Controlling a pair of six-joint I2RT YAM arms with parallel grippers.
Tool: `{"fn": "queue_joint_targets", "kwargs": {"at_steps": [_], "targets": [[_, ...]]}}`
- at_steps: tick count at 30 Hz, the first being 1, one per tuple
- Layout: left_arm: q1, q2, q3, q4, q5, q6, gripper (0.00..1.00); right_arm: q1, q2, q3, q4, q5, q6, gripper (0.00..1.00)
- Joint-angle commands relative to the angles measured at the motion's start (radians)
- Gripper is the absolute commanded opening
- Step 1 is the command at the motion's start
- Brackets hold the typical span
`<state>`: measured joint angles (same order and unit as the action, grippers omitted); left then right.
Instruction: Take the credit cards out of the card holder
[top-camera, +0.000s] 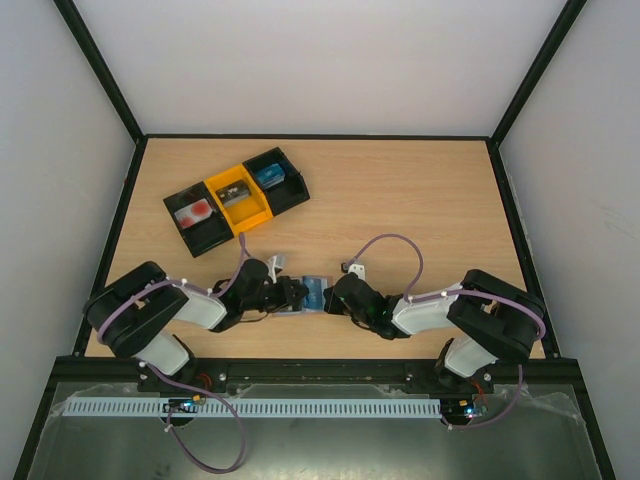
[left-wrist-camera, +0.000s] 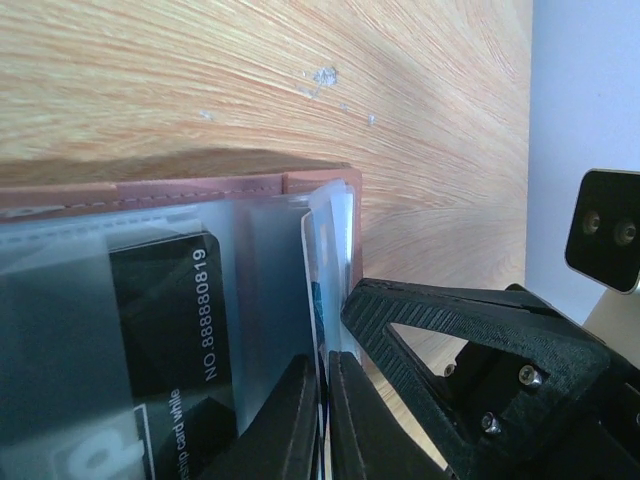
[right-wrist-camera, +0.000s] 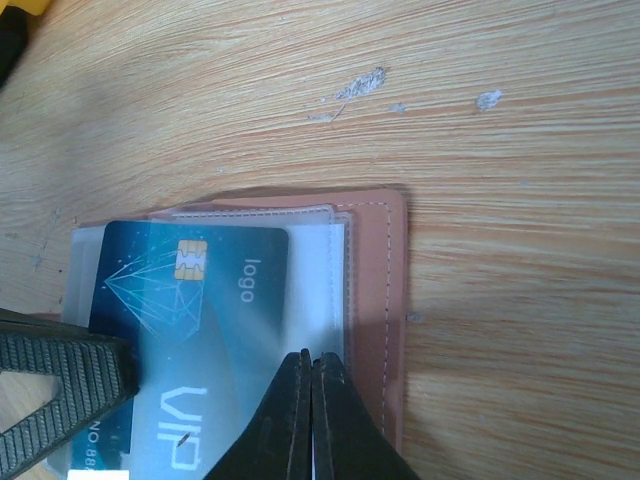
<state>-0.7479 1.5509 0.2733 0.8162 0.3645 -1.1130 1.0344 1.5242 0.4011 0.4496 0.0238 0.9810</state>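
Observation:
The card holder (top-camera: 313, 292) lies open on the wooden table between my two grippers. It has a brownish rim (right-wrist-camera: 381, 300) and clear sleeves. A blue VIP credit card (right-wrist-camera: 200, 310) with a gold chip sits in a sleeve. A dark credit card (left-wrist-camera: 170, 320) with pale numbers sits in another sleeve. My left gripper (left-wrist-camera: 325, 400) is shut on a thin blue-and-white card edge (left-wrist-camera: 318, 300) standing up from the holder (left-wrist-camera: 200, 188). My right gripper (right-wrist-camera: 311, 378) is shut and empty, its tips on the holder's clear sleeve beside the blue card. Each wrist view shows a finger of the other gripper close by.
A black-and-yellow three-section tray (top-camera: 236, 198) with small items stands at the back left. Both arms (top-camera: 190, 305) (top-camera: 430, 310) reach in low from the near edge. Black frame rails and white walls bound the table.

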Motion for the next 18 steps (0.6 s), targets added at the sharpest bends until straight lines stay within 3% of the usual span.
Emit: {"fn": "queue_joint_targets", "kwargs": {"at_steps": [1,18], "targets": [[-0.002,-0.055,-0.010,-0.049,-0.040,0.035,0.06,0.002,0.032,-0.038,-0.113,-0.002,0.007,0.02],[-0.002,-0.181,-0.007,-0.245,-0.139,0.071,0.03,0.002,0.016,-0.028,-0.129,0.004,0.010,0.02]]}}
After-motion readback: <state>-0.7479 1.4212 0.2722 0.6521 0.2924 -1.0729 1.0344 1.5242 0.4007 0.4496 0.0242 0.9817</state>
